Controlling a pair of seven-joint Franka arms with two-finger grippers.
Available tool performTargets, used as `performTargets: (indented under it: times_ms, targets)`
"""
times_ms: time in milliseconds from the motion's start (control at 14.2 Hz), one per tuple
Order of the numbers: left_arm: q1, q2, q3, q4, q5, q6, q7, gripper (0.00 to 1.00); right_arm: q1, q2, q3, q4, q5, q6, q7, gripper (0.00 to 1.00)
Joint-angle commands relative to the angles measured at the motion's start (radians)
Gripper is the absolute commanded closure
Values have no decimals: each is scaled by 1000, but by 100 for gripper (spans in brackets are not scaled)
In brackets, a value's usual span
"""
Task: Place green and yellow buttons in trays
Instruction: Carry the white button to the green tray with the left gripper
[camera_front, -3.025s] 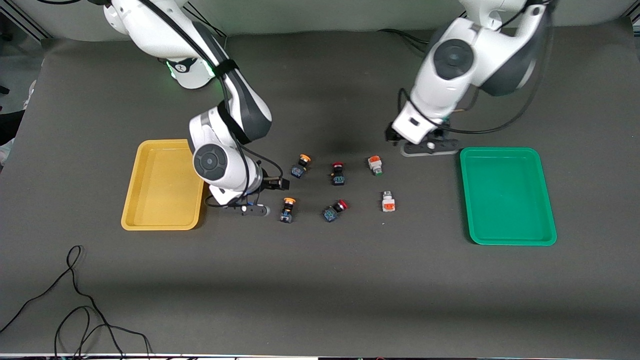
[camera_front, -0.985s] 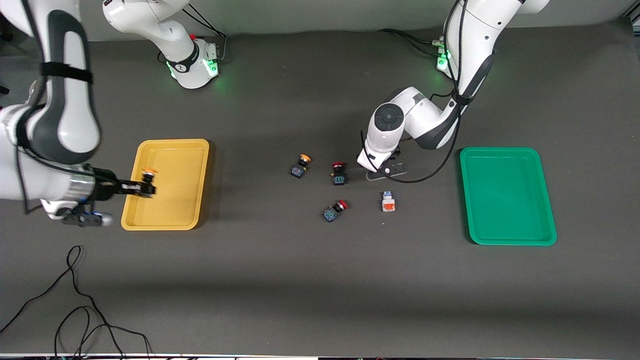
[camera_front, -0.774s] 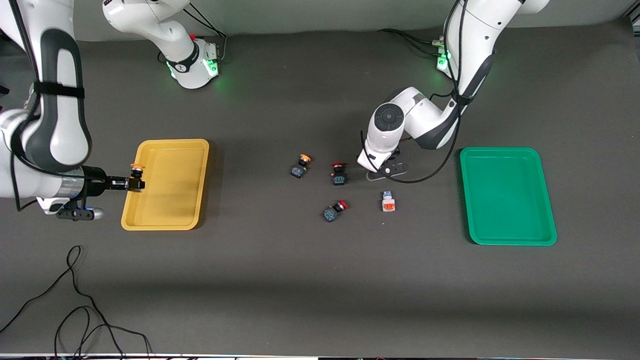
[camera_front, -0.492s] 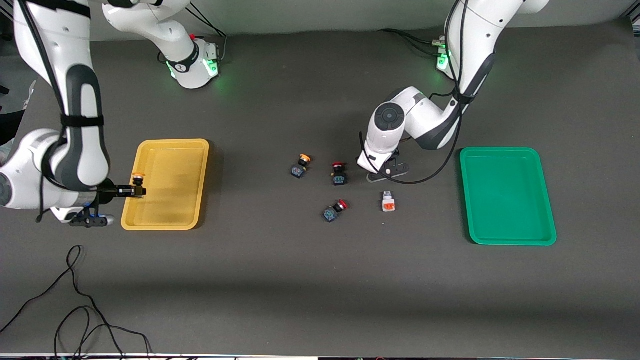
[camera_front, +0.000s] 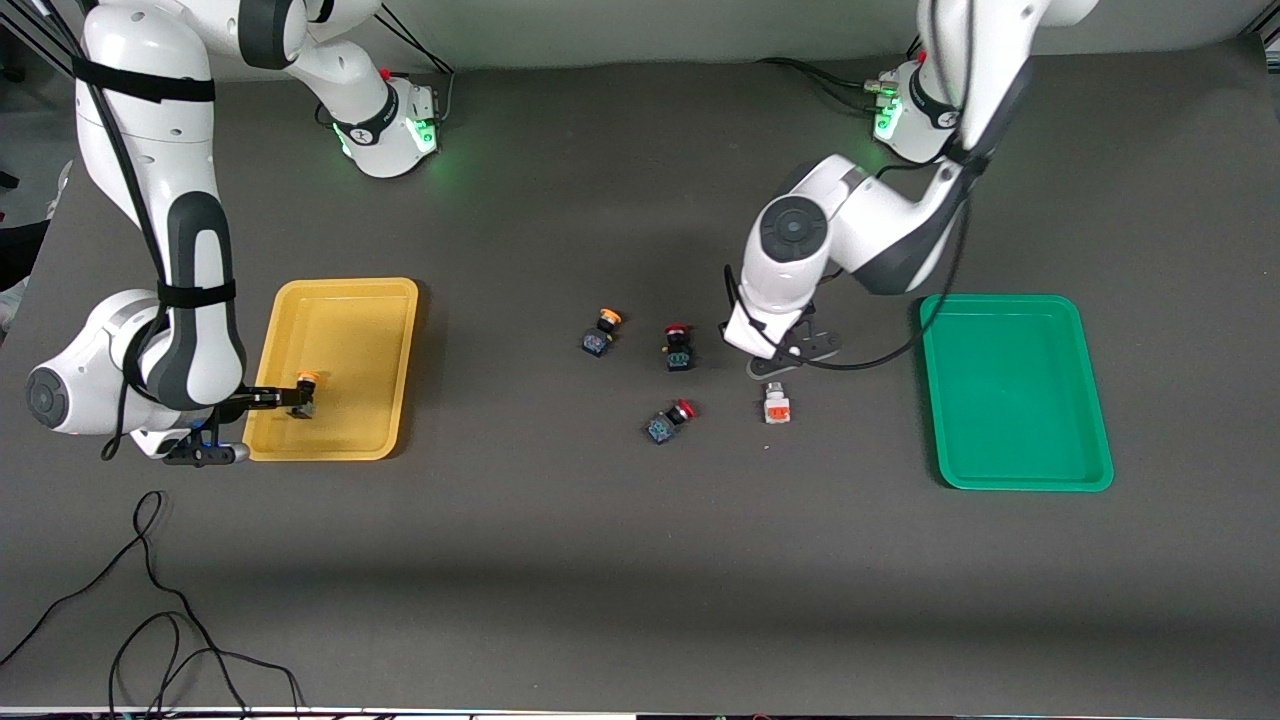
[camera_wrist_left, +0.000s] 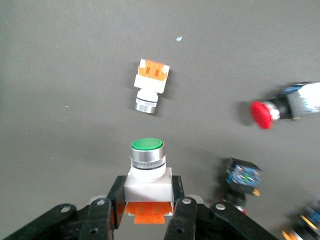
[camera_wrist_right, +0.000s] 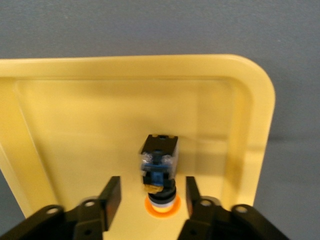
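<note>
My right gripper (camera_front: 285, 400) is low in the yellow tray (camera_front: 340, 300), open. A yellow button (camera_wrist_right: 160, 172) lies on the tray floor (camera_wrist_right: 75, 125) between its fingers, touched by neither. My left gripper (camera_wrist_left: 148, 192) is shut on the white body of a green button (camera_wrist_left: 147, 165), held above the table. The left hand (camera_front: 778, 368) is over the spot next to a second green button (camera_front: 776, 404), which lies on its side on the table (camera_wrist_left: 150, 91). Another yellow button (camera_front: 601, 331) rests mid-table. The green tray (camera_front: 1010, 390) holds nothing.
Two red-capped switches (camera_front: 677, 346) (camera_front: 668, 421) lie between the loose yellow button and the green one. Both of them show in the left wrist view (camera_wrist_left: 265, 112). Black cables (camera_front: 150, 600) trail across the table's front corner at the right arm's end.
The right gripper carried the yellow button down into the yellow tray and opened, letting it go. The left gripper shut on a green button and lifted it off the table.
</note>
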Motion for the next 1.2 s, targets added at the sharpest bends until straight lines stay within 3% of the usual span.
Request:
performTargets:
  times_ms: [0, 352, 633, 774, 915, 1126]
  targets:
    - [103, -29, -8, 123, -76, -198, 173, 73, 21, -36, -9, 17, 26, -52, -6, 0]
    - [342, -89, -4, 117, -76, -330, 495, 74, 264, -177, -14, 18, -35, -117, 380, 0]
    - [546, -98, 0, 76, -12, -335, 779, 73, 519, -195, -11, 41, -17, -116, 762, 0]
    - [591, -82, 0, -3, 56, -212, 821, 73, 621, -185, -8, 48, -14, -105, 941, 0]
    - [638, -59, 0, -131, 102, -5, 848, 73, 713, -166, -4, 41, 15, -87, 1098, 0]
    - [642, 6, 19, -248, 148, 249, 847, 73, 803, -116, -1, 32, 18, -35, 1221, 0]
